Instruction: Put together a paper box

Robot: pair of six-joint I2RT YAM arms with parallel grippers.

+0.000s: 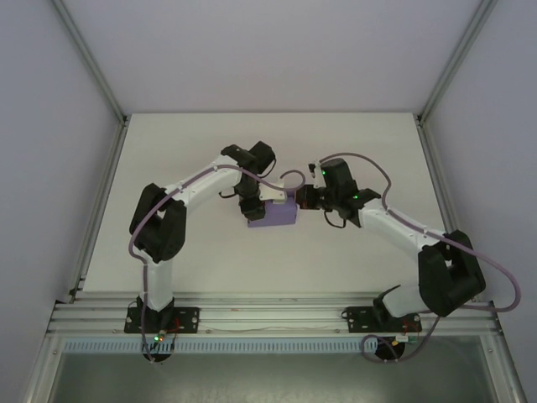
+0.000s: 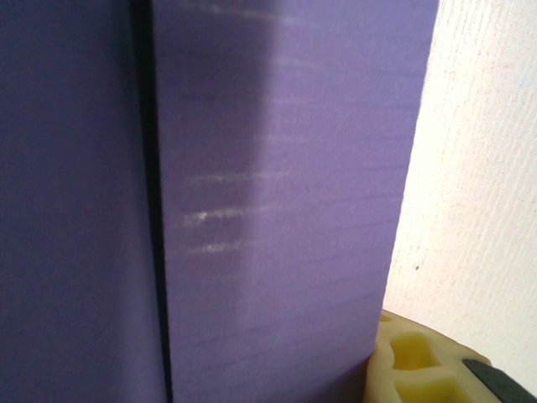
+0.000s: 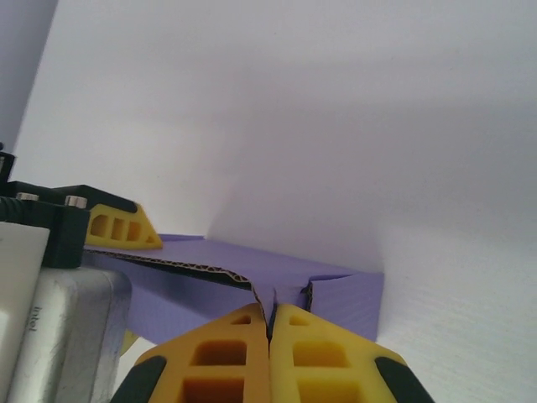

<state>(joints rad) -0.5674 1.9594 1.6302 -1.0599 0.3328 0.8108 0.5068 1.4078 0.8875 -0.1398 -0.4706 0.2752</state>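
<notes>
Paper box point(image 1: 273, 215): above the centre of the surface point(image 1: 201, 260), long axis left edge to right edge.
Right end effector point(image 3: 268, 317): closed together, touching the box's right-end flap.
Left end effector point(image 1: 252, 204): at its left end, holding it.

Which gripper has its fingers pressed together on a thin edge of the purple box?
The right gripper: its yellow fingers meet on the paper box's edge; the left gripper's stand apart, box between.

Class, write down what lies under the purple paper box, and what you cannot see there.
White table shows around the paper box, which is held above it. The patch beneath is covered by the box.
</notes>
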